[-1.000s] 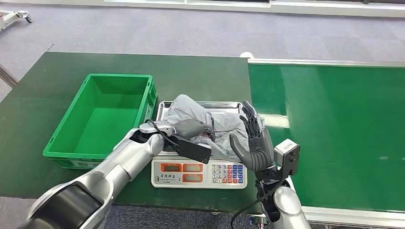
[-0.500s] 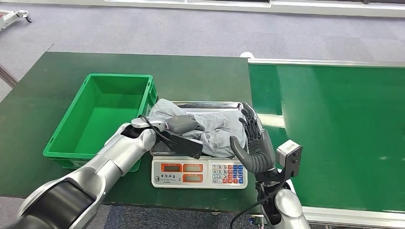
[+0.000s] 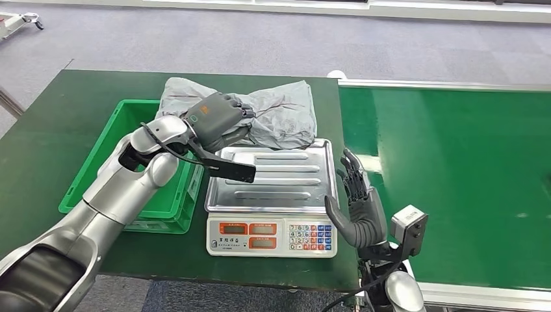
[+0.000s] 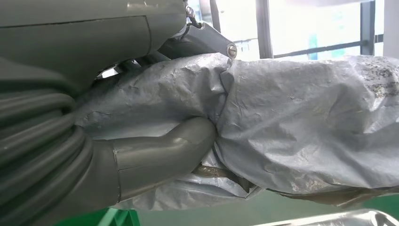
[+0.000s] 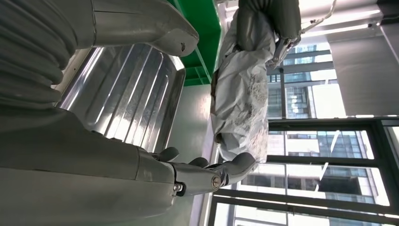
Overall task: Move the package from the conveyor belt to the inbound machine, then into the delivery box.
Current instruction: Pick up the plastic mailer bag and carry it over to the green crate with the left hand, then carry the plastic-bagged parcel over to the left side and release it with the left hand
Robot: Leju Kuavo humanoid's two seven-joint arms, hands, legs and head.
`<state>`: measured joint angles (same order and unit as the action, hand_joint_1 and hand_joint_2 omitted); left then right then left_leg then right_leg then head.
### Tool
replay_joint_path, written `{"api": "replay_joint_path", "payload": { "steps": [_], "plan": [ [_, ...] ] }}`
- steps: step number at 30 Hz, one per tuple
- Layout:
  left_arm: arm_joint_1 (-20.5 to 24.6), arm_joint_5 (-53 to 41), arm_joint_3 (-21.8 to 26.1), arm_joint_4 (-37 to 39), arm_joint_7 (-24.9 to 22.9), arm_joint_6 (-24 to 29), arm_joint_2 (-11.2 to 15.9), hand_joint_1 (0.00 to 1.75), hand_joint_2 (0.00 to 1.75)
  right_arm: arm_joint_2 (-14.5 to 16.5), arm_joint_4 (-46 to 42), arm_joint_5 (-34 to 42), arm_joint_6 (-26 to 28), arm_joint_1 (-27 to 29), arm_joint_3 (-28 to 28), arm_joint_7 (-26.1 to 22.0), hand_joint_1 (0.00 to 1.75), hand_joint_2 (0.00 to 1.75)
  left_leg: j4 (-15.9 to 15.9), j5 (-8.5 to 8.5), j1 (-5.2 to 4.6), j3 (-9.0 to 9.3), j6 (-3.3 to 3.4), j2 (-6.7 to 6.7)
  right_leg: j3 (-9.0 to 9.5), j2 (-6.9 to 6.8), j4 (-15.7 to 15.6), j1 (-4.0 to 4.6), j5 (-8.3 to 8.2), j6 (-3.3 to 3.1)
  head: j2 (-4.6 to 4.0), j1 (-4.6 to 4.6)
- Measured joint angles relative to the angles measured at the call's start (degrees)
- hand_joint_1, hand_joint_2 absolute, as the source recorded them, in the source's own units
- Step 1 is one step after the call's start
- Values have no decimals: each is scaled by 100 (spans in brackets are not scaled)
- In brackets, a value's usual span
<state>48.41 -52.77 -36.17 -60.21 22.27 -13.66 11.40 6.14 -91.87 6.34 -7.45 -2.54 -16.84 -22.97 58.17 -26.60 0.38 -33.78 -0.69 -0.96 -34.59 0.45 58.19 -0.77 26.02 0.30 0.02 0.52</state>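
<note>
Grey package (image 3: 273, 114), one, gripped by left hand (image 3: 217, 120); right hand (image 3: 357, 208) spread, empty.

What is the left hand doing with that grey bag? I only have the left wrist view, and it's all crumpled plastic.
Observer: The left hand grips the grey package and holds it in the air, above the far edge of the scale tray.
Operator: So the tray has nothing on it?
Observer: Right, the head view shows its ribbed steel surface bare.
Operator: Where's the green box from there?
Observer: The green crate sits on the table beside the scale, on the robot's left, with nothing visible inside it.
Operator: And the other hand?
Observer: The right hand stands open beside the tray's right edge, fingers spread, holding nothing.
</note>
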Motion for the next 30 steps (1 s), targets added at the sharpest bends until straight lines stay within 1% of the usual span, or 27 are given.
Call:
{"api": "replay_joint_path", "payload": {
  "steps": [4,8,11,15,17,19,21,24,27,30],
  "plan": [
    [-5,-141,-2,-225,-83,161,93,175,175,22,-3,-2,-31,41,21,-13,0,175,0,0,0,0,0,0,0,0,0,2,0,0,0,0],
    [-29,-378,2,-555,-313,218,291,175,175,50,-4,-17,-96,115,67,-59,0,175,-2,-1,0,0,-1,2,-1,2,0,3,0,-1,0,1],
    [-165,-533,42,-728,-417,401,512,175,175,73,-4,-32,-131,177,120,-87,0,175,-4,-2,0,1,-3,5,-1,6,0,6,1,-2,0,1],
    [-500,-555,228,-763,-746,408,849,175,175,88,-28,-35,-152,258,192,-119,0,175,-8,-3,1,2,-5,12,-1,12,1,11,3,-4,0,-1],
    [-767,-419,482,-645,-694,516,1077,175,175,93,-90,-35,-175,343,238,-123,0,175,-12,-6,1,8,-9,26,0,25,2,11,4,-7,0,-1],
    [-1104,-303,854,-444,-580,717,1294,175,175,94,-158,-35,-195,440,290,-122,0,175,-14,-10,1,15,-15,48,-4,49,2,12,5,-9,0,1],
    [-1483,-291,1288,-228,-525,950,1433,175,175,95,-211,-40,-195,516,336,-114,0,175,-15,-13,1,18,-20,61,-9,65,2,13,6,-11,0,1],
    [-1964,-450,1845,82,-490,1177,1485,175,175,97,-265,-73,-161,575,386,-93,0,175,-16,-14,1,15,-21,59,-14,64,1,13,9,-15,0,1],
    [-2175,-640,2196,392,-512,1257,1468,175,175,106,-331,-108,-98,628,422,-82,0,175,-15,-15,1,12,-20,56,-14,60,1,12,10,-16,0,0],
    [-2226,-896,2427,689,-581,1352,1413,44,175,108,-396,-144,-47,690,429,-74,0,175,-15,-17,0,12,-21,57,-14,60,0,11,10,-15,0,0]
  ]
}}
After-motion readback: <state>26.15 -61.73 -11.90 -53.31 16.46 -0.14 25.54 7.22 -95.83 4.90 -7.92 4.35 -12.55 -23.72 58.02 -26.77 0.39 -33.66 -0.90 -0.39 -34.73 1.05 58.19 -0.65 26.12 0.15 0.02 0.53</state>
